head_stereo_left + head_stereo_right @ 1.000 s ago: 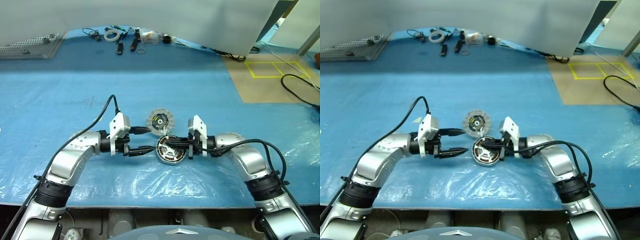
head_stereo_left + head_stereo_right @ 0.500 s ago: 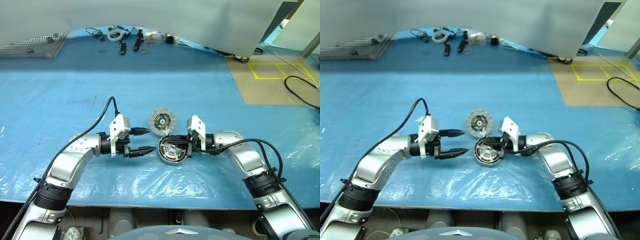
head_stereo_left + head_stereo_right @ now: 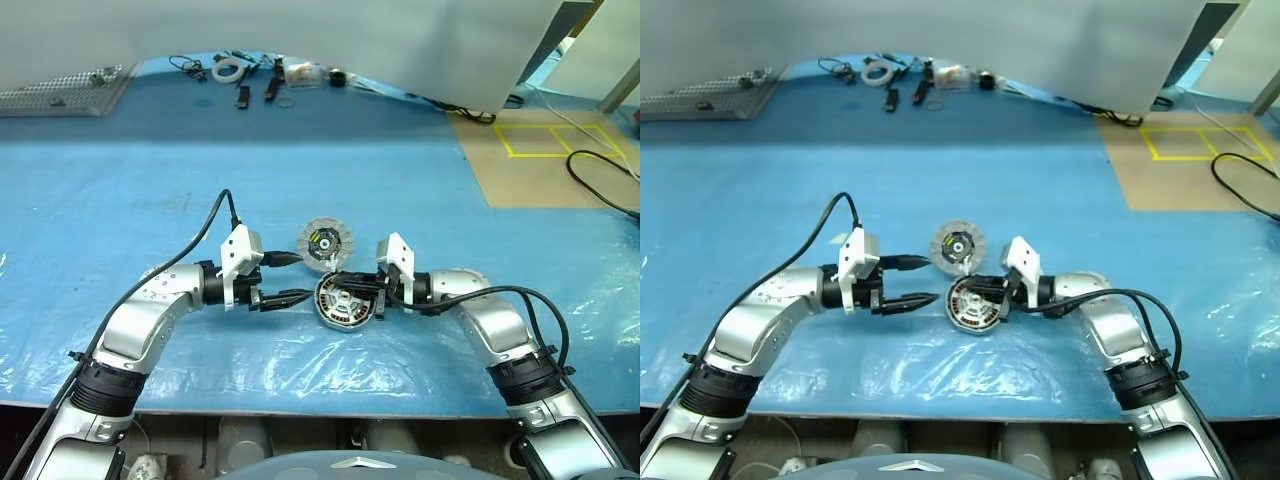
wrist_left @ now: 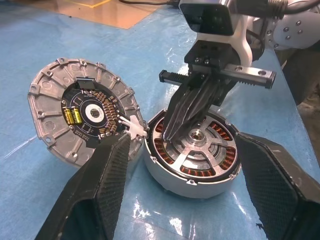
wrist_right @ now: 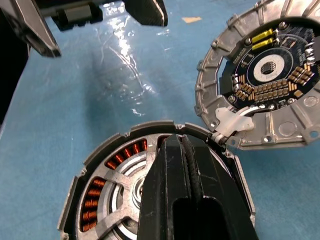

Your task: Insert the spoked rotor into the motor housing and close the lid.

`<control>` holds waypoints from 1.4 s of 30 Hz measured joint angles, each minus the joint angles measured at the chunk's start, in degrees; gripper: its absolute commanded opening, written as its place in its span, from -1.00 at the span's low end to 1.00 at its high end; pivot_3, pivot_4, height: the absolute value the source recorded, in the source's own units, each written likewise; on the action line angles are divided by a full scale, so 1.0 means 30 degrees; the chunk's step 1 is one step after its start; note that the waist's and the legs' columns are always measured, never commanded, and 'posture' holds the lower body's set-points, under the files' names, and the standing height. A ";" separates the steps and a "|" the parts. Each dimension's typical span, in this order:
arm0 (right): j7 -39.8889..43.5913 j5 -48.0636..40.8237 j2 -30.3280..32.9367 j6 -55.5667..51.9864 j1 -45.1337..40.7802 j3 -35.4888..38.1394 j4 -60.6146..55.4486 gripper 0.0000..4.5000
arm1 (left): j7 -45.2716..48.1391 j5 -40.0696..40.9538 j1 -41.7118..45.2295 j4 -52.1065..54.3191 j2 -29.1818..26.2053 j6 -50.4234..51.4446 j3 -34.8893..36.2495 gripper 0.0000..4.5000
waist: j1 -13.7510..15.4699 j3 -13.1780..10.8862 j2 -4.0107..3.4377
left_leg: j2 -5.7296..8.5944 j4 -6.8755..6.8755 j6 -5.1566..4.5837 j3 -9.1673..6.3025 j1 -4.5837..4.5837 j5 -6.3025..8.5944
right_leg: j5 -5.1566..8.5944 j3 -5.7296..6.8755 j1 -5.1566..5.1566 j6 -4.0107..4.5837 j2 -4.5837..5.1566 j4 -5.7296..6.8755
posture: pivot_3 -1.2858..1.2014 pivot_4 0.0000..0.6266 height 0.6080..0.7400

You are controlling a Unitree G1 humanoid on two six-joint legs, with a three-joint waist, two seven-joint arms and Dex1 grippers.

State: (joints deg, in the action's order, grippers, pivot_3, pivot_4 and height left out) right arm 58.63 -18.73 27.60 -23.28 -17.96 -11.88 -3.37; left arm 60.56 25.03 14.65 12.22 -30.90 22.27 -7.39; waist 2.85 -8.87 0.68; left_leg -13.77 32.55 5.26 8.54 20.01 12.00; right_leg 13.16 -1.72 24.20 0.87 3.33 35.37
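The motor housing (image 3: 345, 299) sits flat on the blue-covered worktop (image 3: 400, 180), and everything else is placed from it. Inside its silver wall the copper windings show through the gaps of the spoked rotor (image 4: 200, 145), whose silver spokes and hub lie seated in the cup.

The right gripper (image 4: 172, 131) reaches in over the housing from the right side, its jaws pressed together with nothing between them, and its tips rest down on the rotor, just off the hub. From the right wrist view those closed fingers (image 5: 187, 200) cover the middle of the housing.

The left gripper (image 3: 297, 277) hovers on the housing's left side, its jaws apart and empty. In the left wrist view one finger (image 4: 97, 192) stands in front of the gap between housing and lid, the other past the housing's far side, so the housing lies in line with the open jaws but ahead of their tips, untouched.

The lid (image 3: 324, 241) lies just behind the housing, tilted up, its edge meeting the housing's rim; a small white connector (image 5: 234, 120) hangs at that joint. Its upturned face shows a dark circuit centre inside a ribbed silver ring.

Small tools and a roll of tape (image 3: 224, 70) lie well behind the housing, at the worktop's far edge.
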 measured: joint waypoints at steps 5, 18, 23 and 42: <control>0.0007 -0.0804 0.0344 -0.0748 -0.0716 0.0830 -0.1249 -1.00 | 0.0272 -0.0023 0.0060 -0.0194 -0.0037 -0.0298 0.0001 0.56 | -0.0016 -0.0001 -0.0001 | 0.0000 -0.0002 0.0000 -0.0001 -0.0003 0.0000 | 0.0000 -0.0001 0.0000 0.0000 0.0000 0.0000 | 0.03 -0.52 1.00; -0.1841 -0.2058 0.3274 -0.2329 0.2660 0.5743 -0.4547 -1.00 | 0.0522 -0.0546 0.0845 -0.3397 -0.0359 -0.2660 0.1229 0.56 | 0.0405 -0.0003 -0.0004 | 0.0004 -0.0020 0.0001 -0.0001 -0.0006 0.0000 | -0.0013 -0.0009 0.0000 -0.0023 0.0001 -0.0021 | 0.03 -0.52 1.00; -0.2612 -0.2565 0.3399 -0.3221 0.5898 0.6367 -0.6429 -1.00 | 0.0667 -0.0685 0.1411 -0.5201 -0.0047 -0.3215 0.1288 0.56 | 0.0449 -0.0007 -0.0007 | 0.0007 -0.0043 0.0001 -0.0003 0.0001 0.0001 | -0.0035 -0.0004 0.0000 -0.0062 0.0001 -0.0073 | 0.03 -0.52 1.00; -0.5112 -0.3580 0.3603 -0.4862 0.5053 0.6668 -0.8880 -1.00 | 0.4319 -0.0374 0.7858 -1.4549 0.2084 -0.2513 0.1796 0.56 | 0.0390 -0.0010 -0.0002 | 0.0025 -0.0068 0.0007 -0.0010 0.0023 -0.0001 | -0.0052 -0.0006 -0.0027 -0.0089 -0.0006 -0.0095 | 0.03 -0.52 1.00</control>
State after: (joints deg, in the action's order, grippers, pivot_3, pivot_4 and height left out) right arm 43.30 -29.47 38.40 -37.86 -2.80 8.12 -30.01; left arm 73.51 23.91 38.22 -31.43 -24.64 14.73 -2.00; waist 4.02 -8.90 0.68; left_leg -13.70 32.34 5.28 8.51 20.08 11.99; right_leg 13.00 -1.74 24.12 0.60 3.31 35.09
